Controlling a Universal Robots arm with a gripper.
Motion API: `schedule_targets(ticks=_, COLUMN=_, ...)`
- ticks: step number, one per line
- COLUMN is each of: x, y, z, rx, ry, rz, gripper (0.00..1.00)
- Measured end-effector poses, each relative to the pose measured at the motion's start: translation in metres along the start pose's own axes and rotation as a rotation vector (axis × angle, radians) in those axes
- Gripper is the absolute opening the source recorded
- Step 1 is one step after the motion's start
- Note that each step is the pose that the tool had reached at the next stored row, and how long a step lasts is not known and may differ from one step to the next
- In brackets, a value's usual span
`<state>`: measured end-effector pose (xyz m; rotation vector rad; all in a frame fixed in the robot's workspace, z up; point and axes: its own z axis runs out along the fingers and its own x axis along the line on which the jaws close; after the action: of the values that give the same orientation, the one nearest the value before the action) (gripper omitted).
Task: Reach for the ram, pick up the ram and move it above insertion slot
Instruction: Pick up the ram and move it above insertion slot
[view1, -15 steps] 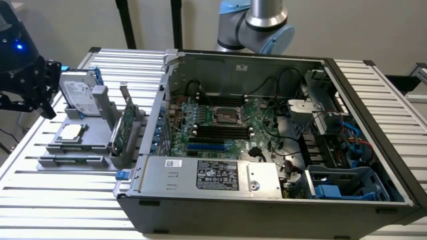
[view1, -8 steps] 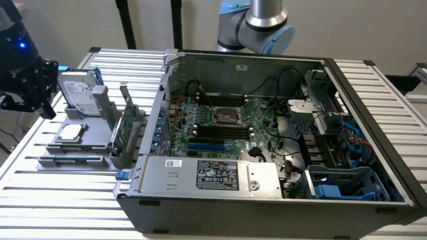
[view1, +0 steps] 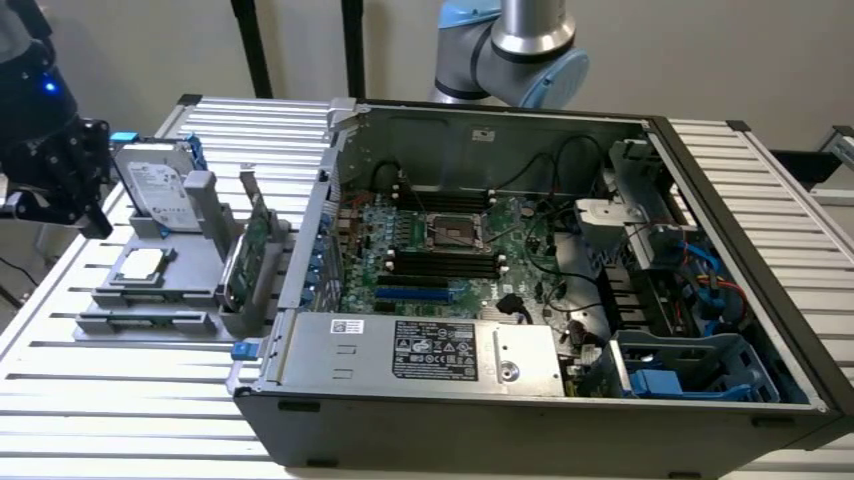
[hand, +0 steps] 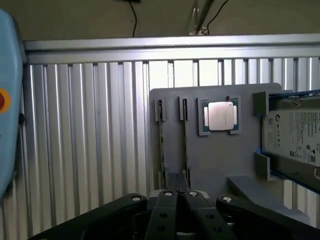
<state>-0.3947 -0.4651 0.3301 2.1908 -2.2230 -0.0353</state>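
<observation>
place: robotics lab | evidence: opened PC case (view1: 534, 425) on slatted aluminium bench (view1: 120, 400); grey parts fixture (view1: 190, 272); robot arm (view1: 531, 40)

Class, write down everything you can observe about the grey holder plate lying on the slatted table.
The grey holder plate looks like matte plastic, flat, with raised posts and narrow slots. It lies on the ribbed metal table, at the exterior view's left of the open computer case. It carries a processor in a square recess, two ram sticks on edge and a hard drive between posts.
</observation>
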Motion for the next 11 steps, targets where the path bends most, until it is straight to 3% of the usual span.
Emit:
schedule_targets(ticks=8, x=0.0000, y=0.0001, z=0.0008, rx=0.0108, ry=0.0041, rz=-0.144, gripper=0.11)
schedule_targets(ticks=11, x=0.0001, y=0.0004, z=0.0008, rx=0.0115, ry=0.0037, rz=-0.154, gripper=0.12)
